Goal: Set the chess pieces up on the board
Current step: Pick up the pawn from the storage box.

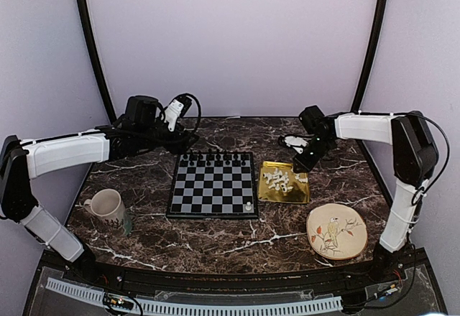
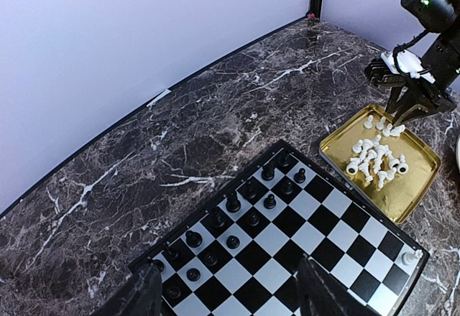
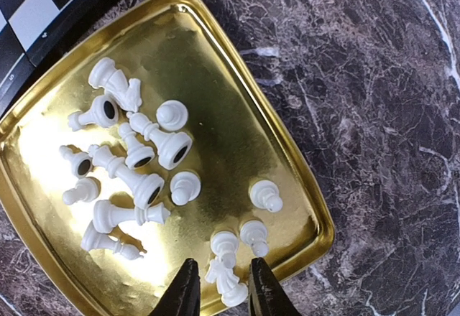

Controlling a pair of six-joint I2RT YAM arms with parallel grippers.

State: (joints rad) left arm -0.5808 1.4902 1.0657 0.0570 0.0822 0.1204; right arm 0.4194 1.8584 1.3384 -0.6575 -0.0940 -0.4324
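Right end effector (image 3: 221, 269) jaws narrowed, clamped or not can't tell; left end effector (image 2: 230, 267) wide open, empty. Marble table (image 1: 144, 179); board (image 1: 213, 184) centre; gold tray (image 1: 300, 192) at its 3 o'clock holds white chess pieces (image 3: 133, 165); one such piece (image 3: 228, 279) sits between right jaws at tray's 2 o'clock. Likely light, hard, slippery: pinch mid-stem.

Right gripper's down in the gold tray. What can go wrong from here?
1. The right gripper straddles a lying white piece with a neighbouring piece close beside it, so both may get pinched or dragged.
2. The pick sits near the rim of the gold tray; a finger could catch it and shift the tray.
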